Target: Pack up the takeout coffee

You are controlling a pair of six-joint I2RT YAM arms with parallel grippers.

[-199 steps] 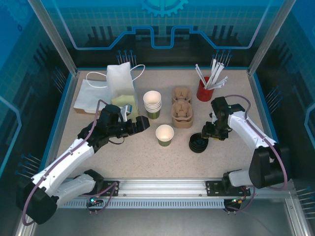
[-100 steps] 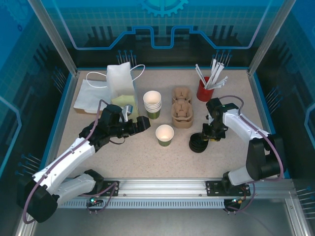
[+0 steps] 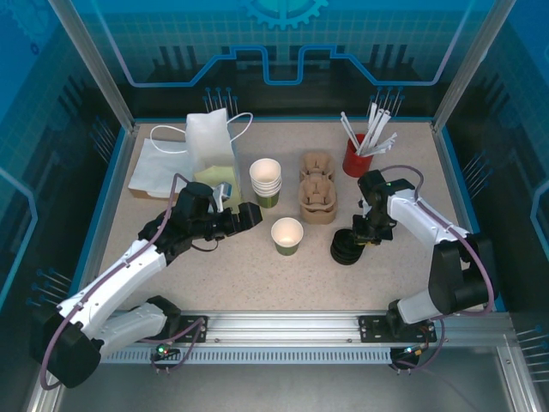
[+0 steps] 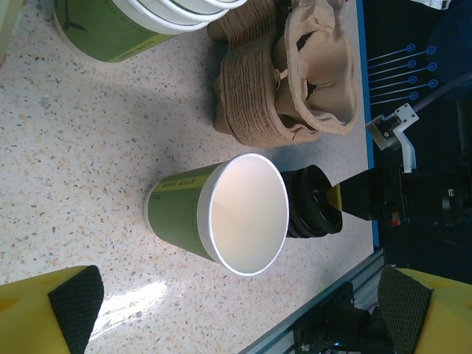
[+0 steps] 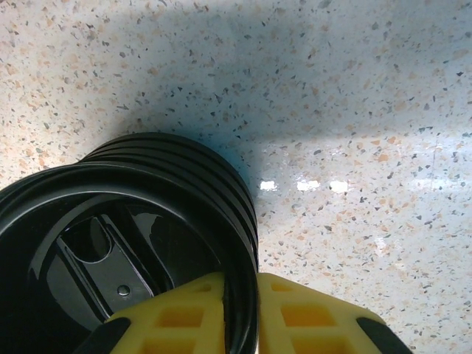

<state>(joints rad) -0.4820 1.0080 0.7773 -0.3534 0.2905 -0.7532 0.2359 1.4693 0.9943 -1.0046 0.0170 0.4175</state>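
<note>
The takeout coffee cup [image 3: 287, 234] stands upright at the table's middle, green outside and white inside, with no lid on it; in the left wrist view the cup [image 4: 181, 214] lies just ahead of the fingers. My left gripper [image 3: 253, 215] hovers left of it, open wide [image 4: 236, 295], holding nothing. A stack of black lids [image 3: 346, 249] sits right of the cup. My right gripper [image 3: 364, 233] is down on that stack's right side. Its yellow fingers [image 5: 192, 310] pinch the rim of the top lid [image 5: 147, 221] from inside and outside.
A stack of green cups [image 3: 266, 180] and brown pulp carriers [image 3: 316, 189] stand behind the cup. A red cup of white straws [image 3: 357, 159] is at the back right. A white bag [image 3: 210, 142] and flat bags [image 3: 159, 167] lie at the back left.
My right gripper has moved left onto the lid stack and closed its fingers on the top lid's rim. The left arm has barely moved.
</note>
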